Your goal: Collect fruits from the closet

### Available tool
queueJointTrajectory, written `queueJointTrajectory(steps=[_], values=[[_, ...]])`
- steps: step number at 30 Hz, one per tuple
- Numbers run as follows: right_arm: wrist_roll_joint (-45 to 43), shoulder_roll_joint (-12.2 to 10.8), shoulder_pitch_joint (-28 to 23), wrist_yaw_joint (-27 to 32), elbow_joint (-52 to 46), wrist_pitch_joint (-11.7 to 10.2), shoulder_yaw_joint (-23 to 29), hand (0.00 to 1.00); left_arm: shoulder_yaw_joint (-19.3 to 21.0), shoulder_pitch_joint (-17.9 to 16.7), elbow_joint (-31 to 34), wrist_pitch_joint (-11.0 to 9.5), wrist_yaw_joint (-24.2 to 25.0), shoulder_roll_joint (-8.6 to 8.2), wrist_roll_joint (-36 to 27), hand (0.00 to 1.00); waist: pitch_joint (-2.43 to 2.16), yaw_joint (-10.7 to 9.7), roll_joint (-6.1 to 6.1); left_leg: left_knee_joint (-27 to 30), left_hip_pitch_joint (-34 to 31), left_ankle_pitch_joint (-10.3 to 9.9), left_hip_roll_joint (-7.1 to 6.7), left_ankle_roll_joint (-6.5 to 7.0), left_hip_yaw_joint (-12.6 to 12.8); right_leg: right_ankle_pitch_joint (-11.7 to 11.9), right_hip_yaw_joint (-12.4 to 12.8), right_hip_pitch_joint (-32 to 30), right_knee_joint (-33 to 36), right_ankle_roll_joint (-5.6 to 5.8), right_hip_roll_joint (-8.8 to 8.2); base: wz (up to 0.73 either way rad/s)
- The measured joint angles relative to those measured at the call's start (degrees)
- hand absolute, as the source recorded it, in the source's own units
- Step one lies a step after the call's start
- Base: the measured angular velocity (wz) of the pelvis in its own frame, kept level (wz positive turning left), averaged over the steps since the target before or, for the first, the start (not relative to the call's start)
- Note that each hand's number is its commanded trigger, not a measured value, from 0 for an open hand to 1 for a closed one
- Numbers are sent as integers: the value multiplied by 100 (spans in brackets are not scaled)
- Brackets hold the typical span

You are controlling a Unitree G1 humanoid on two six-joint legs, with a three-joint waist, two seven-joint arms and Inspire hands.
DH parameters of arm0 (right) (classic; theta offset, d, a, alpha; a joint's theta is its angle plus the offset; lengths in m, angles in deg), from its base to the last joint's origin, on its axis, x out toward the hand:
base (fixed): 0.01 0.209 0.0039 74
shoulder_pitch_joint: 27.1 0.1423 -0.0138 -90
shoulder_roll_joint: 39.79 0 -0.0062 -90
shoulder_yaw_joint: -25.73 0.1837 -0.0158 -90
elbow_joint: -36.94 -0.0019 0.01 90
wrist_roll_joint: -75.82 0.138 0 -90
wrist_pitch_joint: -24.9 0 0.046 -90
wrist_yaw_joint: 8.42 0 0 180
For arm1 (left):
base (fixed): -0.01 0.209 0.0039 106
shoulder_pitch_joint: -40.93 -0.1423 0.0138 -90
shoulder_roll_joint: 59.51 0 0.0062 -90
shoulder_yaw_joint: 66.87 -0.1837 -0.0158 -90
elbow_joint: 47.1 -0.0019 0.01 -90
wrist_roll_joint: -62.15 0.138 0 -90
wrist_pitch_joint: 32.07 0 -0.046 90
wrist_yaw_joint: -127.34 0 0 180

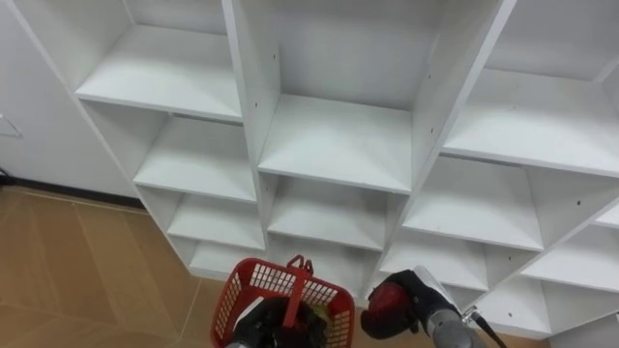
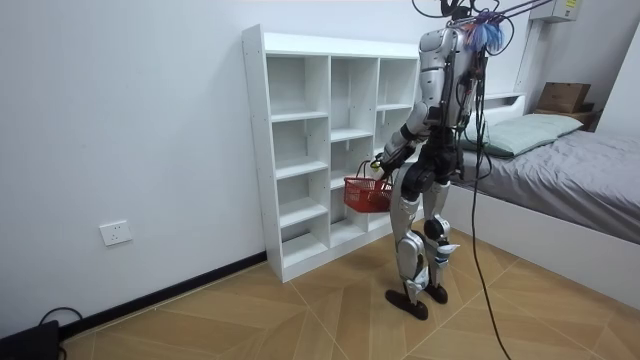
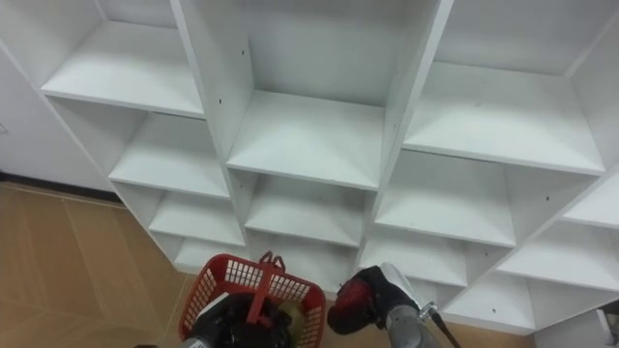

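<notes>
Left eye view: my left hand [image 1: 263, 327] has its fingers curled round the handle of the red basket [image 1: 253, 285], with a yellowish piece [image 1: 315, 311], fruit I judge, just beside them. My right hand [image 1: 397, 307] is alongside, grip I cannot tell. The closet [image 1: 334, 145] is ahead and above. If the basket swings it could clip a shelf and spill.

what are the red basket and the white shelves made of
Basket: looks like glossy red moulded plastic, judging by its thin regular lattice walls. Shelf unit: probably white laminated board, smooth and matte, with small drilled holes in its uprights; the core is hidden.
</notes>
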Motion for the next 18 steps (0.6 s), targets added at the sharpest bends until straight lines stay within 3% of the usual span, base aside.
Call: queueJointTrajectory(steps=[9, 18], values=[[-176, -42, 8, -2, -2, 1, -44, 100, -37, -23, 0, 0, 49, 0, 62, 100, 0, 6, -1, -14, -1, -1, -1, 2, 0, -3, 5, -2, -1, 2, -2, 0], [-120, -273, 134, -4, -119, 6, -158, 100, -196, -16, -1, 1, -30, -8, -10, 100, 28, 1, -49, -55, 77, -2, -5, 7, -3, -7, 5, 73, -13, 9, -1, 0]])
